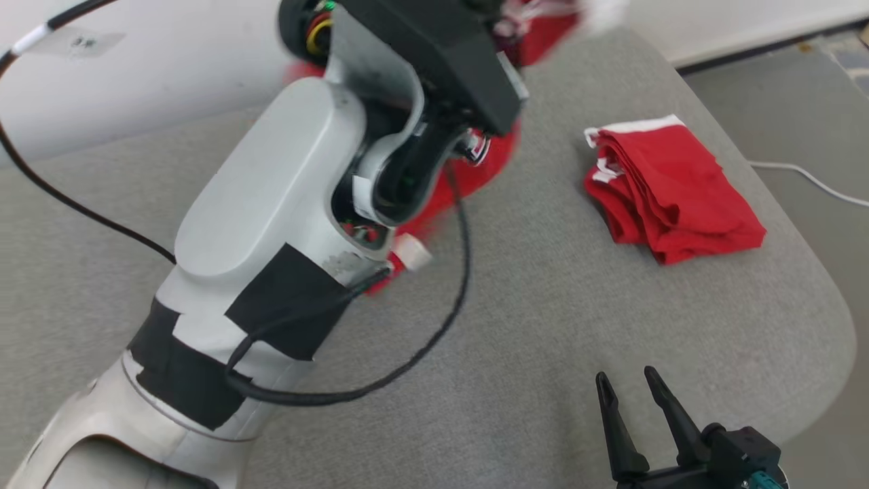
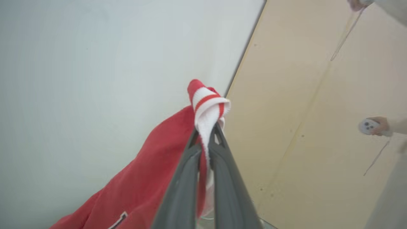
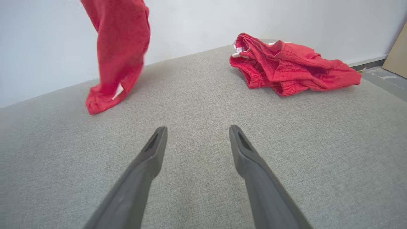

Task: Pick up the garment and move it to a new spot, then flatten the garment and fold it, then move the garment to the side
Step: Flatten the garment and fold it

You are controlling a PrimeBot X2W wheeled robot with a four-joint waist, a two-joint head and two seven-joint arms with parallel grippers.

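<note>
My left gripper (image 2: 206, 133) is shut on the white, red-striped cuff (image 2: 208, 105) of a red garment (image 2: 152, 178), which hangs down from it. The raised left arm (image 1: 271, 204) covers most of that garment (image 1: 492, 156) in the head view. From the right wrist, the garment (image 3: 119, 47) dangles at the upper left, its lower end resting on the grey fabric surface (image 3: 203, 101). My right gripper (image 1: 628, 380) stands open at the lower right, low over the surface. Nothing is between its fingers (image 3: 152, 149).
A second red garment (image 1: 672, 190), roughly folded with white trim, lies at the surface's right side (image 3: 286, 66). The rounded right edge of the surface (image 1: 825, 299) drops to a floor with a white cable (image 1: 808, 178). A person's hand holds a controller (image 2: 370, 125).
</note>
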